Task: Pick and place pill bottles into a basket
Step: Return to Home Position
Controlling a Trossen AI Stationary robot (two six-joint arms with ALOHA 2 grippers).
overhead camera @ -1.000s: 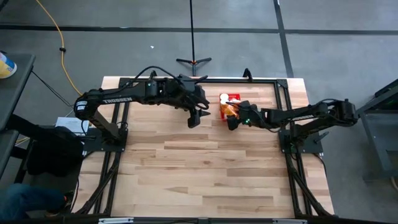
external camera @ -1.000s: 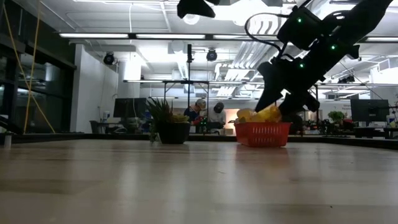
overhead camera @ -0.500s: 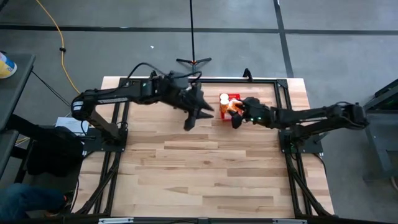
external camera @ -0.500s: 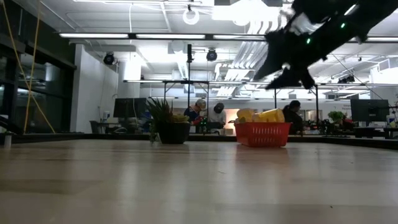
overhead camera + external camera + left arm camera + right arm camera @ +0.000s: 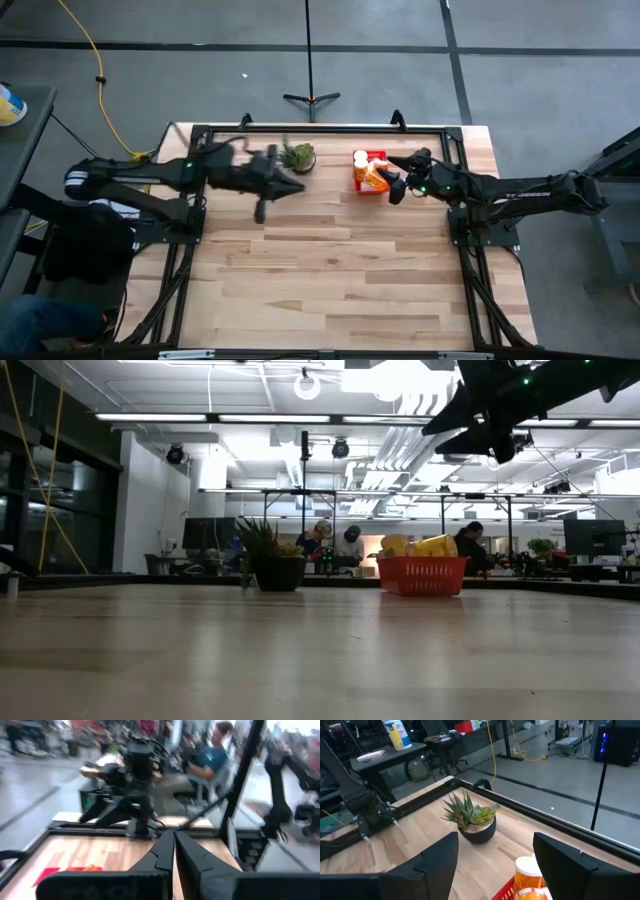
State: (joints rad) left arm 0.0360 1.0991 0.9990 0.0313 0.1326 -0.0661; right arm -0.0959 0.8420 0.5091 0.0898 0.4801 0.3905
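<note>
The red basket point(image 5: 378, 156) stands at the table's far edge, right of middle, and also shows in the low view point(image 5: 422, 575). Several orange pill bottles point(image 5: 372, 180) with white caps lie in it and stick up above its rim point(image 5: 415, 546). My right gripper point(image 5: 396, 178) is open and empty, raised just right of the basket; its wrist view point(image 5: 496, 839) shows two bottle caps point(image 5: 527, 866) below it. My left gripper point(image 5: 296, 187) is shut and empty, raised left of the basket point(image 5: 174, 837).
A small green potted plant point(image 5: 298, 156) in a dark bowl stands on the table left of the basket point(image 5: 270, 560) point(image 5: 472, 820). A black frame point(image 5: 320, 128) runs along the table's far edge and sides. People sit in the room beyond.
My right gripper has risen from the basket's bottles and drawn back a little toward the table's right edge. My left gripper has swung away from the basket toward the table's left edge, uncovering the plant. The bottles stay in the basket.
</note>
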